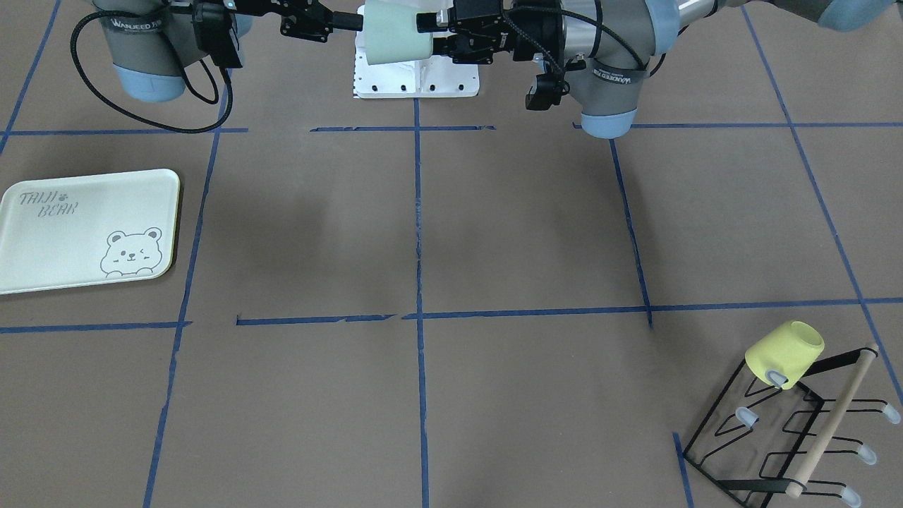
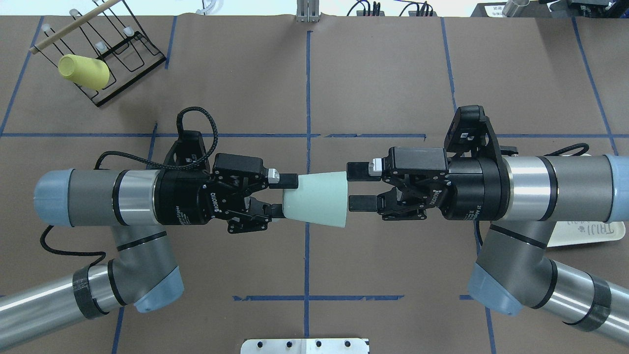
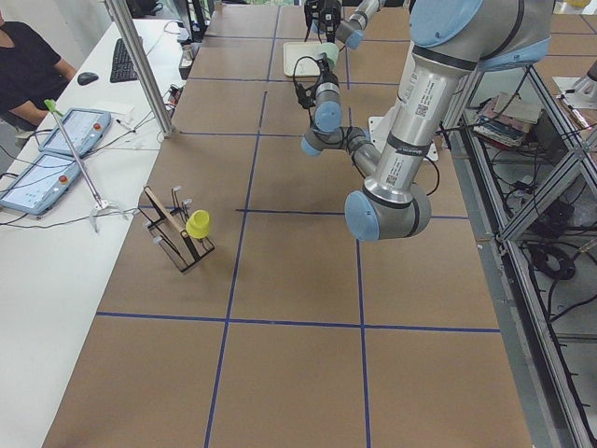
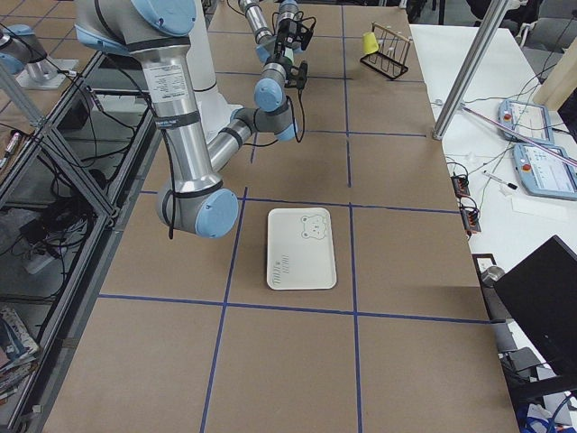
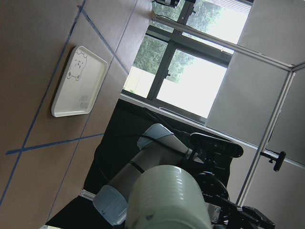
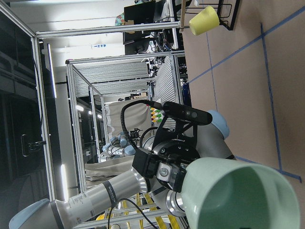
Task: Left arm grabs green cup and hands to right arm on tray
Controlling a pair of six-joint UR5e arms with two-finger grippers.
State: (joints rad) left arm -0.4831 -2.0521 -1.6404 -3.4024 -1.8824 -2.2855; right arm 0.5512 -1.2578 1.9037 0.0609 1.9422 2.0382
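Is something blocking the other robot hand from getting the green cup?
Nothing visible is. The black right gripper is open, with its fingers right at the wide rim of the pale mint-green plastic cup. The black left gripper holds the cup sideways by its base.

Silver-grey arms point(image 2: 565, 189), lt-blue caps point(image 2: 49, 196), blk cables point(image 2: 196, 114).

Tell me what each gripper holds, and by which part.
The left gripper grips the green cup by its narrow base end, with the cup lying sideways in mid-air. The right gripper is open at the cup's rim and holds nothing yet.
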